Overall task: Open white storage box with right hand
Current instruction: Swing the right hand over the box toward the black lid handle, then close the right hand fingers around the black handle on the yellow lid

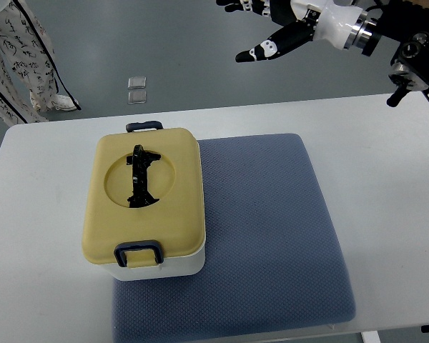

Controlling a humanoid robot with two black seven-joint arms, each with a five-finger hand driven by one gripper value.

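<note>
The storage box [144, 209] has a white body and a pale yellow lid, and stands on the left part of a blue-grey mat [272, 236]. A black folding handle [139, 176] lies in the lid's round recess. Dark latches sit at the far end [144, 126] and the near end [138, 251] of the lid, which is down. My right hand [272, 28] hovers high at the top of the picture, beyond the table's far edge and well to the right of the box, fingers spread and holding nothing. Its arm comes in from the upper right.
The white table [386, 186] carries the mat and box. On the grey floor beyond it lie two small clear packets [136, 88]. A person's patterned trouser legs and shoes [21, 64] stand at the top left.
</note>
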